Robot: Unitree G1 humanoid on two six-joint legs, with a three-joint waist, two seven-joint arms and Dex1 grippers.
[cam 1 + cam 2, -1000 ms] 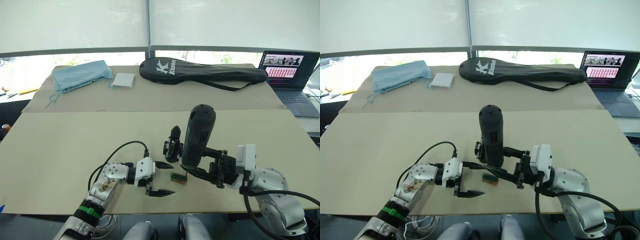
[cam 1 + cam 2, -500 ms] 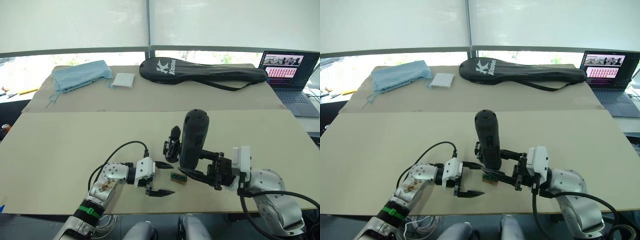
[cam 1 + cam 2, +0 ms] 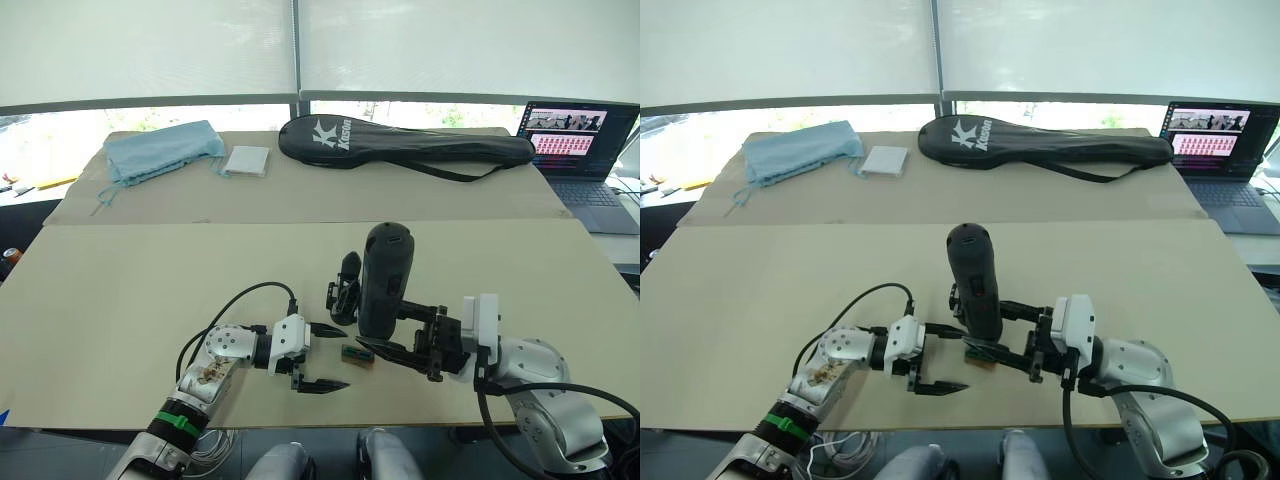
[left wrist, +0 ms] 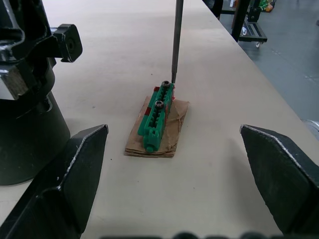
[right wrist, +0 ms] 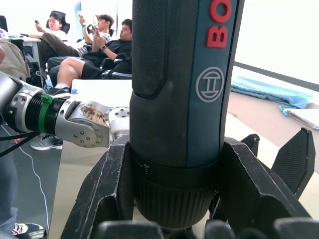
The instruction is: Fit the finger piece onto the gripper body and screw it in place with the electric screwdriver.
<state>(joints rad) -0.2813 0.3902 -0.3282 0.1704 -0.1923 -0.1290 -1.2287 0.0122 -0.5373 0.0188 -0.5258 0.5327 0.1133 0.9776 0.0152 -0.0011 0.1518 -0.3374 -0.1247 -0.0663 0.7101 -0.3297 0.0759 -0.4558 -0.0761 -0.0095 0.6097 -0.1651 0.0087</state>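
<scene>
Standing upright, electric screwdriver (image 3: 383, 282) (thick, black, red-lettered).

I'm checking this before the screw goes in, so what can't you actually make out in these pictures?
- Whether the bit tip of the electric screwdriver sits in the screw head on the green block: too small, left wrist view.
- Gripper body: partly hidden behind the screwdriver, eye views.
- Finger piece: not identifiable.
- Laptop screen content: too small.

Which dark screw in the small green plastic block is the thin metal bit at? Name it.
The screw at the green block's end, right by the bit's tip; the other screw sits mid-block, clear.
</scene>
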